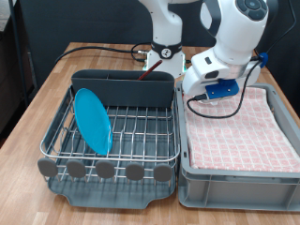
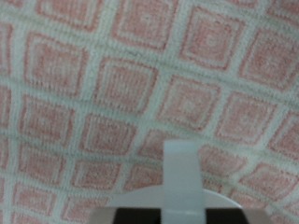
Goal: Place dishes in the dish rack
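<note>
The silver wire dish rack [image 1: 131, 127] sits on its dark grey tray, with the dark utensil caddy [image 1: 122, 86] along its far side. The blue plate [image 1: 93, 120] stands upright in the rack at the exterior view's left. My gripper [image 1: 204, 97] hangs low over the far end of the grey crate; its fingertips are hidden. The wrist view shows pink checked cloth [image 2: 112, 84] close up. A white rounded thing with an upright white strip [image 2: 181, 177], seemingly the mug and its handle, sits at the frame's edge. The wooden spoon's handle sticks up from the caddy.
The grey crate [image 1: 234, 178] lined with pink checked cloth stands right of the rack in the exterior view. My own white robot base [image 1: 165, 47] and black cables lie behind the rack. The wooden table [image 1: 37, 103] shows at the left.
</note>
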Controlling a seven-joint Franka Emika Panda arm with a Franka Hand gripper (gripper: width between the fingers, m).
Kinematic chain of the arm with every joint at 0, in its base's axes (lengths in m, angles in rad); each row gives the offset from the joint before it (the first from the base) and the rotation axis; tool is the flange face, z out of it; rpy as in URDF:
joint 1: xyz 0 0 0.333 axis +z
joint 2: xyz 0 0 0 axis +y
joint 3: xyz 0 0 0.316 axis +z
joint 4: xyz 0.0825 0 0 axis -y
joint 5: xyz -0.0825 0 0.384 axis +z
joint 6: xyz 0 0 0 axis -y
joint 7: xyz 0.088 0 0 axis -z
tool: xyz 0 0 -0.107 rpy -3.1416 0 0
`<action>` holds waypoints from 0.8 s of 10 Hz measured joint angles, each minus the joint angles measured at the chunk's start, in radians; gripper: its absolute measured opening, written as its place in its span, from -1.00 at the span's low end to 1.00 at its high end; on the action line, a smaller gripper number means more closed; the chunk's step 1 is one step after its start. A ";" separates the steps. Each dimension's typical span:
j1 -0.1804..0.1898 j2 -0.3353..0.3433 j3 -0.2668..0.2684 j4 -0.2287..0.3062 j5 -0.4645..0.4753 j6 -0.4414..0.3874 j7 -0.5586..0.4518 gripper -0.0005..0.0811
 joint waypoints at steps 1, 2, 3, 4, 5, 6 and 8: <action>0.000 -0.010 -0.001 0.011 0.001 -0.023 0.000 -0.81; -0.001 -0.021 -0.005 0.022 0.002 -0.041 0.000 -0.81; -0.003 -0.034 -0.009 0.030 0.002 -0.048 0.000 -0.81; -0.008 -0.048 -0.014 0.039 0.000 -0.053 -0.002 -0.81; -0.010 -0.061 -0.021 0.050 -0.003 -0.058 -0.007 -0.81; -0.013 -0.072 -0.029 0.063 -0.010 -0.064 -0.015 -0.81; -0.016 -0.078 -0.043 0.098 -0.029 -0.089 -0.030 -0.81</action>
